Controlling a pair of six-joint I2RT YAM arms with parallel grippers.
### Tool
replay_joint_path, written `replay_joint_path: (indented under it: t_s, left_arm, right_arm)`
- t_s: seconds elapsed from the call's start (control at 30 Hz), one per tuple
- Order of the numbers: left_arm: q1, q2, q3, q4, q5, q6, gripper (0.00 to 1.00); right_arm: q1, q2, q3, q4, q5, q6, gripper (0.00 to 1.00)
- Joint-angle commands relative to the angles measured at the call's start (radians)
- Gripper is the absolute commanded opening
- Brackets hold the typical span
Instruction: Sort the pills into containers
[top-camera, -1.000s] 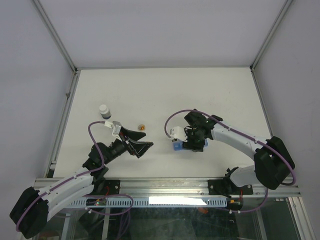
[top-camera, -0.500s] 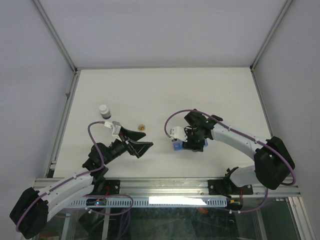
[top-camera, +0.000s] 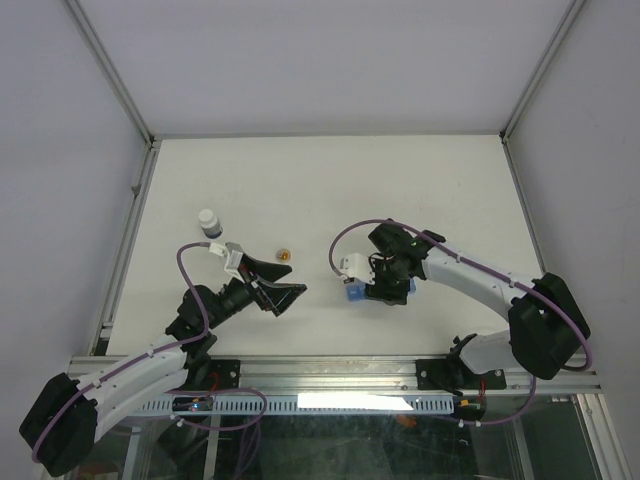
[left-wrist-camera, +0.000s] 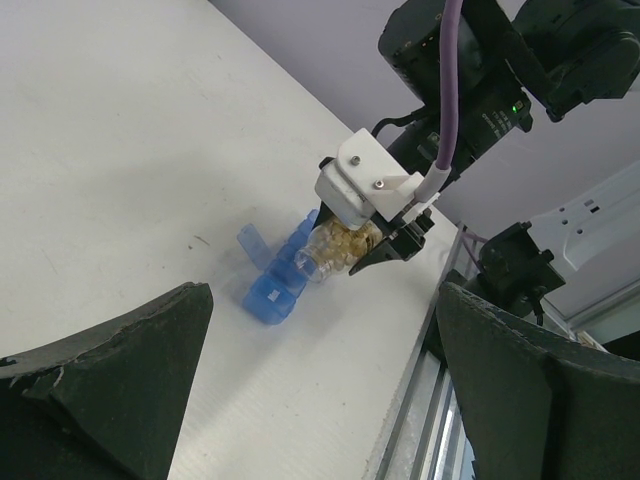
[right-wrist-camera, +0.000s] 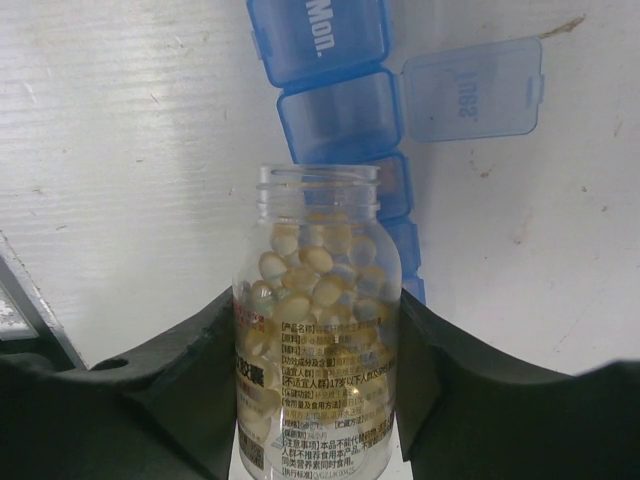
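The right gripper (right-wrist-camera: 318, 365) is closed on an uncapped clear pill bottle (right-wrist-camera: 316, 290) filled with yellow pills. The blue pill organiser (right-wrist-camera: 340, 115) lies at the top centre of the right wrist view. Its long axis runs down the frame, passing under the bottle. The open compartment (right-wrist-camera: 338, 118), lid (right-wrist-camera: 470, 88) hinged to the right, lies just ahead of the bottle mouth (right-wrist-camera: 318, 178). The left gripper (top-camera: 283, 285) is wide open, empty and farther away.

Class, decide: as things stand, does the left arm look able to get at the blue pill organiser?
Partly, probably. The left gripper is open and faces it, but the right gripper holds a pill bottle over the pill organiser, leaving only one end exposed.
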Motion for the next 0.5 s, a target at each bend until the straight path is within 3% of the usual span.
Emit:
replay_joint_path:
  t_s: [0.0,0.1,0.2,0.27,0.37,0.47]
  left_arm:
    - [0.006,0.010,-0.003,0.061,0.002,0.005,0.99]
    - [0.006,0.012,-0.002,0.060,0.000,0.007,0.99]
    - [0.007,0.014,0.000,0.061,-0.002,0.008,0.99]
    - [0.006,0.012,0.001,0.055,-0.002,0.009,0.99]
    - [0.006,0.007,0.001,0.052,-0.002,0.008,0.99]
    - [0.006,-0.001,-0.001,0.043,-0.005,0.008,0.99]
  right_arm:
    - [0.015,-0.048,0.015,0.037,0.019,0.023,0.00]
    - [0.016,-0.038,0.055,-0.032,-0.052,0.038,0.00]
    - [0.016,-0.051,-0.011,0.063,0.050,0.014,0.00]
    - [0.018,-0.028,0.045,-0.025,-0.046,0.034,0.00]
    - [0.014,-0.059,-0.017,0.072,0.036,0.006,0.00]
    - [0.013,-0.051,0.019,0.027,-0.048,0.022,0.00]
